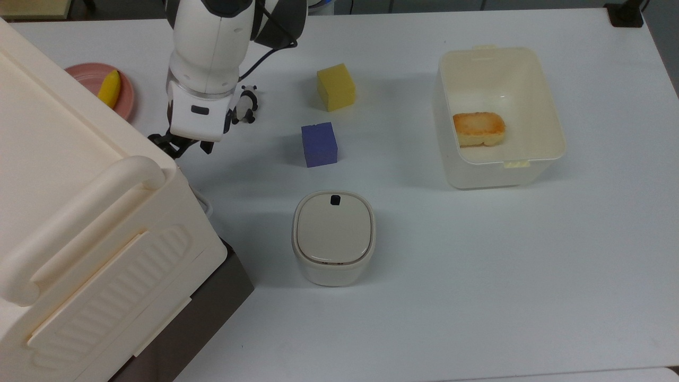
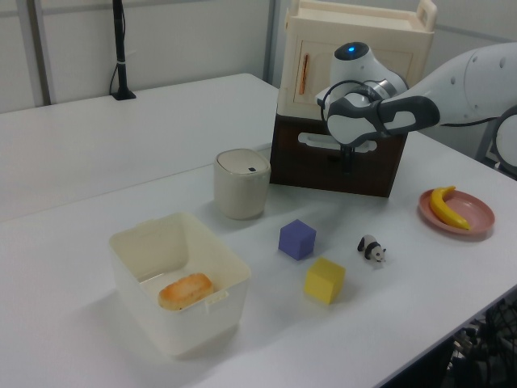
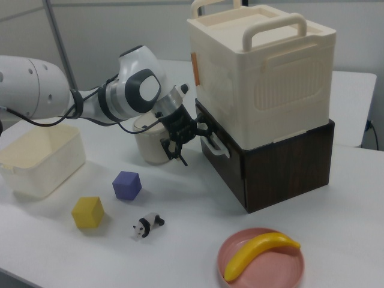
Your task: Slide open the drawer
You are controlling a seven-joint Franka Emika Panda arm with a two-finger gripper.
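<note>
Gripper: black two-finger gripper [image 3: 180, 139] on the white Panda arm [image 1: 209, 48] sits right at the front of the wide dark-brown wood-grain drawer [image 3: 273, 162]. Fingers look spread apart in the right view, not clamped on anything I can make out.
Drawer: bottom section of the large cream plastic cabinet [image 1: 79, 233], at the top view's left edge. Front appears flush w/ cabinet, so prob. not opened yet.
Handle: thin white loop handle [image 3: 214, 146] on drawer front, just beside the fingertips, on the right view's right of them. Touching or hooked? Can't tell.
Key relation: drawer lies behind the gripper's tips; handle's long axis runs level across the drawer front, so the fingers need to straddle it crosswise. Pull dir. = straight out from the front, away from cabinet, toward the top view's right.
Surface: plain white table [image 1: 477, 265], smooth.
Room: small cream lidded bin w/ black button [image 1: 333, 237] stands near the front, on the left view's left of gripper; likely closest obstacle. Blue cube [image 1: 319, 144], yellow cube [image 1: 336, 87], toy panda [image 1: 245, 105] further out. Open cream rectangular tub [image 1: 551, 127] well apart. Pink plate [image 3: 288, 276] w/ banana [image 3: 258, 252] off to the side.
</note>
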